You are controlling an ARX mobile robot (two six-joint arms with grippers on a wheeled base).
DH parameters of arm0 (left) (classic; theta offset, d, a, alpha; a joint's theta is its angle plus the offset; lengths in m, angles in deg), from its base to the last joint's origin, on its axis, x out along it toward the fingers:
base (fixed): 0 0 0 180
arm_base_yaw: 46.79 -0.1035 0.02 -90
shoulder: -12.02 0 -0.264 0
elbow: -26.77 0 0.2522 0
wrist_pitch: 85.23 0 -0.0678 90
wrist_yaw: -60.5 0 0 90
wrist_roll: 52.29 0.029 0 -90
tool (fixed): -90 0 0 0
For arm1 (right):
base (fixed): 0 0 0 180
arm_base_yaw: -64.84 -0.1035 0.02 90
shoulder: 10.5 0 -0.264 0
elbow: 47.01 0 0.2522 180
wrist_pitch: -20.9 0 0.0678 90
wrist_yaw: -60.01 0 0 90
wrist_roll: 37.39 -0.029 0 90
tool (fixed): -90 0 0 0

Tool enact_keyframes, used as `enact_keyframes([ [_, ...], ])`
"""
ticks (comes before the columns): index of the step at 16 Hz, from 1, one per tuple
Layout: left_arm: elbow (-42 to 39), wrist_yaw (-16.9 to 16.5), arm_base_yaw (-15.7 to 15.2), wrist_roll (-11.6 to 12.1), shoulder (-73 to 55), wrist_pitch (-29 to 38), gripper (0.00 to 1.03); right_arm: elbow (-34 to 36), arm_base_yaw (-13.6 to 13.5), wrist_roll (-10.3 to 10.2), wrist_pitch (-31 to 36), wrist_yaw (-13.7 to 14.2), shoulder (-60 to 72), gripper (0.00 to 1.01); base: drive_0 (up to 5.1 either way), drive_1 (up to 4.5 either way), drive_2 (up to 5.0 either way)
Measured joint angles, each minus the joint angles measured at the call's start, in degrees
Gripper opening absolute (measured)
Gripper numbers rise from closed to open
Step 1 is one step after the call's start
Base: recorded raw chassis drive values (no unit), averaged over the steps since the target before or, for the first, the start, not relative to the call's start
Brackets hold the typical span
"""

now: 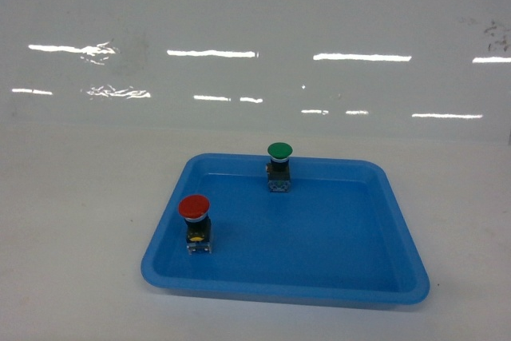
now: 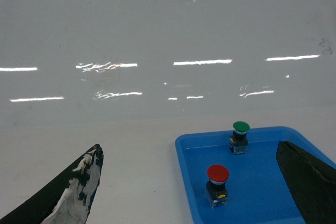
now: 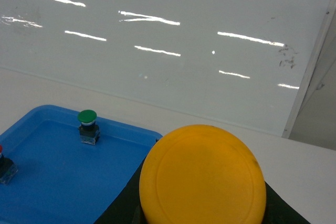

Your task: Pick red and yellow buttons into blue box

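The red button [image 1: 194,208] stands upright near the left wall of a shallow blue tray [image 1: 399,277]; the left wrist view shows the red button [image 2: 217,174] too. The yellow button [image 3: 202,174] fills the right wrist view, its cap facing the camera, with my right gripper [image 3: 202,205] shut on it, raised beside the tray's right end. My left gripper [image 2: 189,148] is open, hovering high with the tray ahead and to the right, its fingers [image 2: 79,182] wide apart and well above the red button. The blue tray is in view. Neither gripper shows in the head view.
A green-capped button [image 1: 279,152] stands at the back of the tray, also seen as the green button [image 3: 87,117] from the right wrist. The tray rests on a white table [image 1: 72,221] before a glossy white wall [image 1: 255,21].
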Motion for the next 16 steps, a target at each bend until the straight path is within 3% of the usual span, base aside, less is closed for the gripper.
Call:
enact_keyframes([
  [1,0.35,0.26,1.01,-0.04,-10.95,9.35,0.98,0.0,-0.02,0.0,-0.04,0.0,0.0,0.27,0.0,0.0,0.0],
  [6,4.39,0.04,3.67,0.96,-37.11,27.87,0.98,0.0,-0.02,0.0,-0.04,-0.02,0.0,0.27,0.0,0.0,0.0],
  [7,7.69,0.0,5.84,0.83,-47.93,30.21,0.98,0.0,0.0,0.0,-0.04,-0.02,0.0,0.27,0.0,0.0,0.0],
  [9,13.49,-0.02,11.23,-0.98,-55.1,28.28,0.98,0.0,0.0,0.0,-0.02,0.0,0.0,0.27,0.0,0.0,0.0],
  [16,14.62,0.68,11.08,-0.57,-57.31,27.52,0.98,0.0,0.0,0.0,-0.02,0.0,0.0,0.27,0.0,0.0,0.0],
])
